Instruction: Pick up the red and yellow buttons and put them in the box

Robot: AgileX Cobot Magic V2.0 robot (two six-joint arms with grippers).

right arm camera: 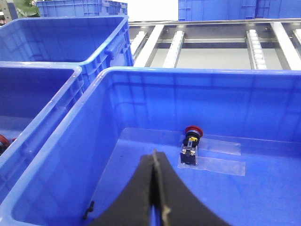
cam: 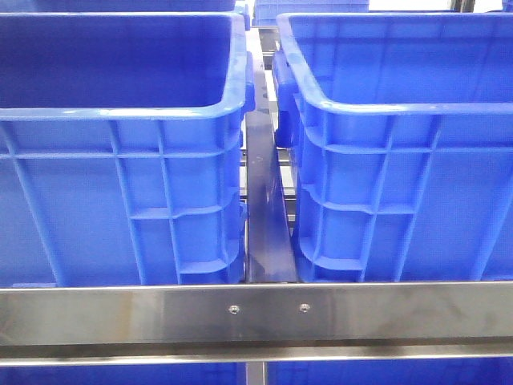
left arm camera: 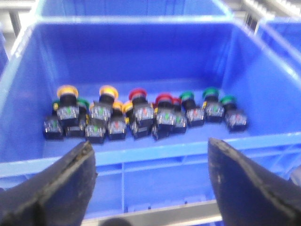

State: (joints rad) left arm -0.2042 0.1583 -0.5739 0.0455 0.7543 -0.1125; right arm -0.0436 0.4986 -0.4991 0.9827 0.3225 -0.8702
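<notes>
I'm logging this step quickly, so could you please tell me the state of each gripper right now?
Left gripper: open, holding nothing, short of the buttons.
Right gripper: closed, holding nothing.

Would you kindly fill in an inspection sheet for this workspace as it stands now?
Surface: steel frame rail under two blue bins.
Job's things: yellow, red and green buttons clustered in the left bin; one red button on the right bin floor.
Clutter: small dark bit in the right bin.
Grippers: left claw open, empty; right claw shut, empty.
Cables: nothing seen.
Surroundings: roller conveyor, more blue bins.
</notes>
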